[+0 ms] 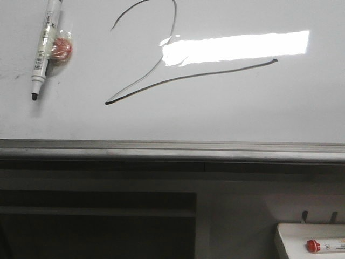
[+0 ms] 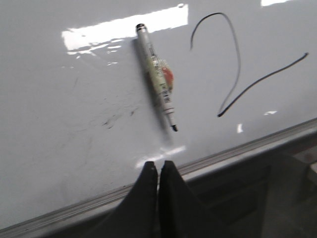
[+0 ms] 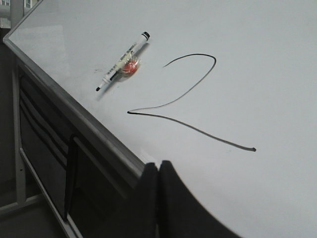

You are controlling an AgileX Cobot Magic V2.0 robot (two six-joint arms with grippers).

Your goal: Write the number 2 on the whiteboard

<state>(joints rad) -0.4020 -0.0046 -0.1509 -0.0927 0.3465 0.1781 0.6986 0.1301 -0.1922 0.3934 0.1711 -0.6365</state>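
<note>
Toward the left edge of the whiteboard, an uncapped black marker lies flat on the glossy white surface, its tip pointing at the near edge. A small orange-red piece sticks out from its barrel, possibly a grip aid; its purpose cannot be told. The marker lies loose, touched by nothing, which suggests the writing is finished and the pen has been set aside clear of the ink.

To the right of the marker, across the middle of the board, sits the number 2: a thin black line with a curved top and a long tail stretching toward the right edge. It looks complete.

Along the near edge runs a grey metal rail. Below the near right corner, a small white tray holds a red-capped marker.

The left gripper hangs over the near rail, fingers pressed together, holding nothing. The right gripper hangs over the board near that edge, likewise closed and empty.
</note>
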